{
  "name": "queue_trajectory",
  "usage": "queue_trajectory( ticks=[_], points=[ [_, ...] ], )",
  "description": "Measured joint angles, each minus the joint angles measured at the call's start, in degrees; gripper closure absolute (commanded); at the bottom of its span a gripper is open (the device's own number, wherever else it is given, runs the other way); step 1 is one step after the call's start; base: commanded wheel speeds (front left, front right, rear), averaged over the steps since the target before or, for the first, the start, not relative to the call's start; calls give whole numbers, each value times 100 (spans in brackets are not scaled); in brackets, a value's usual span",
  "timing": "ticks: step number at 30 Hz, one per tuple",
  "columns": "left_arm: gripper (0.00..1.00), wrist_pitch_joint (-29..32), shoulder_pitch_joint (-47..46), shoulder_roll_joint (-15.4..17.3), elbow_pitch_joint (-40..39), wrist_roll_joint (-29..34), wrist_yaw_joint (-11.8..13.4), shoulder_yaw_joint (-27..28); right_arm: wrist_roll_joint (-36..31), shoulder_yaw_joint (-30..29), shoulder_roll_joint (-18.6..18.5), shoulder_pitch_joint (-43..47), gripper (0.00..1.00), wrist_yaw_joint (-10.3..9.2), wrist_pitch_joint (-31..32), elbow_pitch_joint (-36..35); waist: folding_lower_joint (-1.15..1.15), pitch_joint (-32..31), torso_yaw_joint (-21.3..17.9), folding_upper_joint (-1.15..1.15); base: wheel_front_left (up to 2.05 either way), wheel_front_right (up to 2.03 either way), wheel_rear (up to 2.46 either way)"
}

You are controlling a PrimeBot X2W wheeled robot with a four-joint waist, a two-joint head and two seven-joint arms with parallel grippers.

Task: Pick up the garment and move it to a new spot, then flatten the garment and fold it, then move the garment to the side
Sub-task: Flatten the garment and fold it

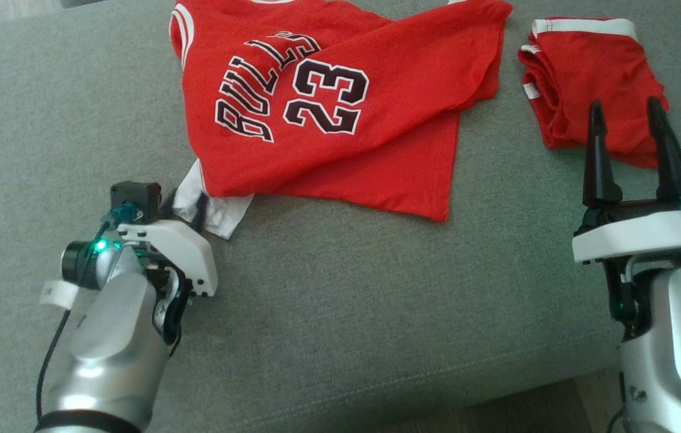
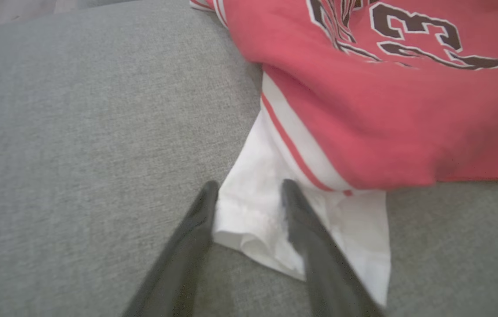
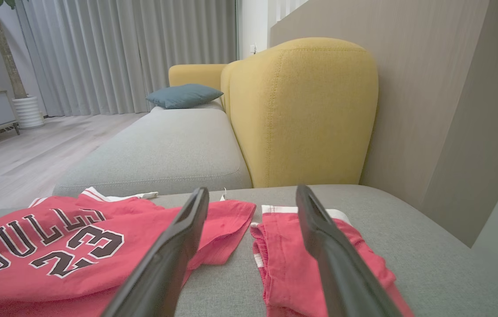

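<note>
Lying rumpled on the grey fabric sofa cushion [image 1: 346, 313], the red "Bulls 23" jersey [image 1: 328, 120] looked light and limp; you had its white hem corner [image 2: 253, 215], not yet gripped, between the parted fingers of the left gripper [image 2: 247, 188]. Your right gripper [image 1: 624, 105] hung open.

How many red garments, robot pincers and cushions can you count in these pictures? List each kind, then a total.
Red garments: 2 (jersey, folded red piece)
Pincers: 2 (left pincer, right pincer)
Cushions: 1 (blue cushion)
Total: 5
</note>
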Motion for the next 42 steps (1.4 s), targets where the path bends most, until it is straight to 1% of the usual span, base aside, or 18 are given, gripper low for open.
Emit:
queue_trajectory(
  ticks=[2,4,7,11,15,20,22,25,29,33,35,39,42],
  points=[
    [100,-12,-37,-27,57,-1,-33,-31,0,-18,2,-35,0,0,-1,-3,0,-6,9,0,0,0,0],
    [100,-115,-46,-73,118,-1,22,-38,-2,-51,3,-77,0,0,-1,-12,0,-23,35,0,0,0,0],
    [100,-399,-43,-86,179,0,169,-45,-44,-62,4,-78,0,0,-1,-19,0,-74,107,0,0,0,0],
    [100,-790,-42,-64,60,9,454,52,-57,-62,7,-76,0,0,-1,16,0,-187,234,0,0,0,0],
    [100,-916,-40,-30,-486,77,749,192,-57,-49,7,-69,0,0,1,74,0,-320,398,0,0,0,0],
    [100,-923,154,112,-1841,392,1114,439,-51,7,8,-48,0,0,5,172,0,-472,617,0,0,0,0],
    [100,-924,336,203,-2243,579,1215,461,-51,37,8,-40,0,0,18,232,0,-536,694,0,0,0,0],
    [100,-925,569,296,-2437,745,1238,439,-49,93,8,-3,0,0,65,282,0,-599,762,0,0,0,0],
    [100,-924,1068,476,-2416,1050,1238,213,4,205,9,172,0,0,122,431,0,-710,875,0,0,0,0],
    [100,-895,1287,604,-2047,1352,1214,-138,52,269,9,227,0,0,133,523,0,-792,913,0,0,0,0],
    [0,-816,1335,597,-1819,1377,1216,-170,53,304,9,229,0,0,133,539,0,-811,907,0,0,0,0],
    [0,-842,1334,517,-1714,1245,1245,-113,82,356,9,242,0,0,132,573,0,-825,876,0,0,0,0],
    [0,-875,1335,460,-1751,1117,1359,0,133,443,9,303,0,0,132,589,0,-843,852,0,0,0,0]
  ],
)
